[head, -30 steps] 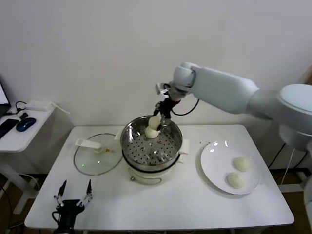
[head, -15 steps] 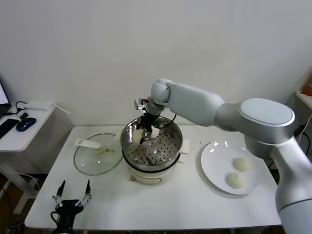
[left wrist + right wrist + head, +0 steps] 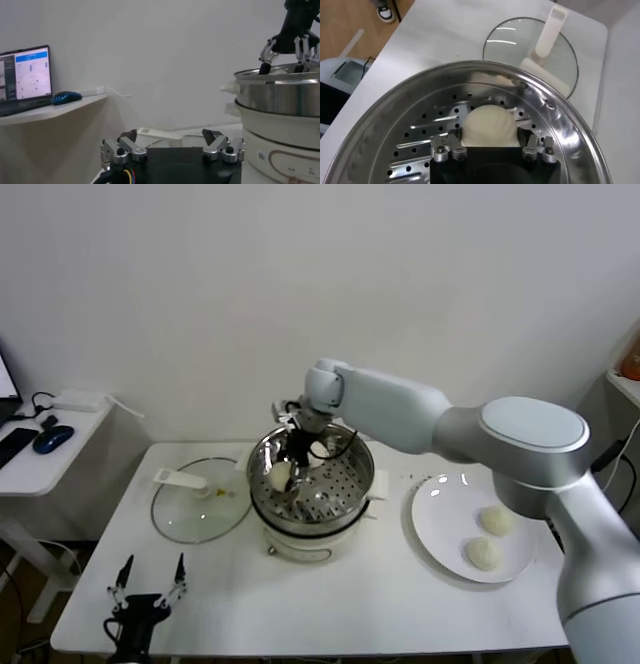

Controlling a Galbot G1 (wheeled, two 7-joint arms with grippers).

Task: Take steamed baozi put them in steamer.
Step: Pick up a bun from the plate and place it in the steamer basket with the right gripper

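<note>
My right gripper reaches down into the steel steamer, at its left side. It is shut on a cream-white baozi. In the right wrist view the baozi sits between the fingers of this gripper, low over the steamer's perforated bottom. A second baozi lies at the back of the steamer. Two more baozi lie on the white plate. My left gripper is open and empty, parked at the table's front left.
The glass lid with its white handle lies flat to the left of the steamer, and shows in the right wrist view. A side shelf with a mouse stands at far left. The left wrist view shows the steamer's side.
My right gripper has carried the baozi from above the steamer's back rim leftward and down into the basket. The left arm has not moved.
</note>
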